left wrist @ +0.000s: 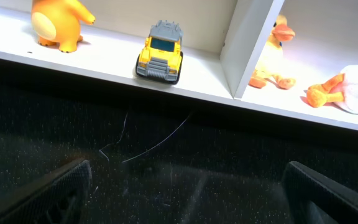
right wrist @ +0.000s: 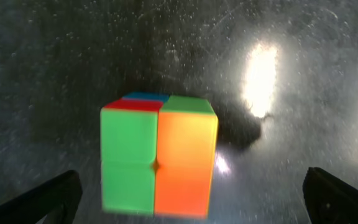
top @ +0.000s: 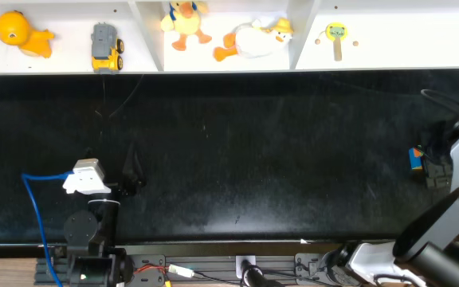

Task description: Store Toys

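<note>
Right pincer (right wrist: 191,186) hangs over the colour cube (right wrist: 158,155) with jaws spread wide, gripping nothing. The cube rests on the black surface (right wrist: 55,56) near its right edge. Left pincer (left wrist: 186,168) is wide and empty, facing the shelf (left wrist: 204,81).

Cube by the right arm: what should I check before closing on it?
1. The right pincer is open: ok.
2. The cube sits below the gap between its fingers: ok.
3. The cube rests flat on the table, nothing touching: ok.
4. Fingers low enough to flank it: cannot tell.
5. The left pincer is open, empty, far off: ok.
6. The shelf has room beside the green rattle: ok.
</note>
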Controlling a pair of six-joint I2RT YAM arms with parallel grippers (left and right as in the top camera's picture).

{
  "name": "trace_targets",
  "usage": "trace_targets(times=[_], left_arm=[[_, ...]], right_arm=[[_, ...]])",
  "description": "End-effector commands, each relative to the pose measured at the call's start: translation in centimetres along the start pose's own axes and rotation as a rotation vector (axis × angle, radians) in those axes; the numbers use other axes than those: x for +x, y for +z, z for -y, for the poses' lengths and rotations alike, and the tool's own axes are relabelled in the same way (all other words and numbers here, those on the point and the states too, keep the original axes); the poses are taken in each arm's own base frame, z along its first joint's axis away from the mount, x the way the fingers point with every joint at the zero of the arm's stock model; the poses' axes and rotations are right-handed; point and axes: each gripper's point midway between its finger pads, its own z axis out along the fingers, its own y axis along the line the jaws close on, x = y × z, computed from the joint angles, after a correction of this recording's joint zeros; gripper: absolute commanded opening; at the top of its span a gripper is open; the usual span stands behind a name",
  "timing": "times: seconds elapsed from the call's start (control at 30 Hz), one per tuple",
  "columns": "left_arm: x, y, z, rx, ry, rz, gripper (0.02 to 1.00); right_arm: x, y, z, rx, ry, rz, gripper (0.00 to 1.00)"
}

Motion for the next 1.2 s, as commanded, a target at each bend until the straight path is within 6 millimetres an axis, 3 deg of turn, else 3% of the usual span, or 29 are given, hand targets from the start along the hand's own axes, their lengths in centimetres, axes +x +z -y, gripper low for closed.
trace_targets(times=[0.03, 0.47, 0.9, 1.07, 1.2], left_arm=[[0.0, 0.0, 0.4, 0.021, 0.023, 0.001, 0.998], [0.0, 0.0, 0.4, 0.021, 0.023, 0.001, 0.998], [0.0, 0.0, 0.4, 0.021, 0.023, 0.001, 0.998], [0.0, 0.0, 0.4, 0.021, 0.023, 0.001, 0.998], [0.1, 0.0, 0.4, 0.021, 0.023, 0.001, 0.998]], right_arm=[[-0.6, 1.0, -0.1, 0.011, -0.047, 0.025, 0.998], [0.0, 3.8, -2.1, -0.012, -0.059, 0.000, 0.879], [0.1, 3.8, -3.1, -0.034, -0.115, 0.019, 0.489], [-0.2, 2.4, -3.1, -0.036, -0.180, 0.023, 0.419], [-1.3, -0.7, -3.7, -0.066, -0.236, 0.058, 0.323]])
